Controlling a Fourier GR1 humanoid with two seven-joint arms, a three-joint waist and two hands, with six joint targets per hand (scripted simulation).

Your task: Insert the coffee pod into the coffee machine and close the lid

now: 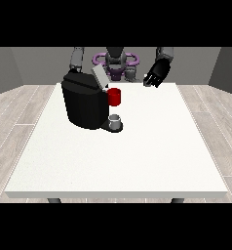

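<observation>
The hand at the view's right (155, 75) is hanging above the far right edge of the table (137, 156), fingers drooping down in a relaxed, partly spread pose, holding nothing and touching nothing. The other hand is going unseen: the arm at the view's left (76, 58) is dropping straight down behind the coffee machine (84, 105), and the machine's black body is hiding everything below the forearm, so whether those fingers are spread or curled I cannot tell.

Counting up: one coffee machine, sitting on the left half of the table; one grey lid (99, 76), standing tilted up and open at the machine's top; one red holder (114, 96), sticking out of the machine's front just under that lid; one small grey cup (116, 120), resting on the dark base below the red holder.

The coffee pod itself is hard to make out; no separate pod is showing on the white tabletop, and the inside of the red holder is not visible from here.

The robot's torso (115, 61) is showing behind the machine, partly blocked by the lid.
</observation>
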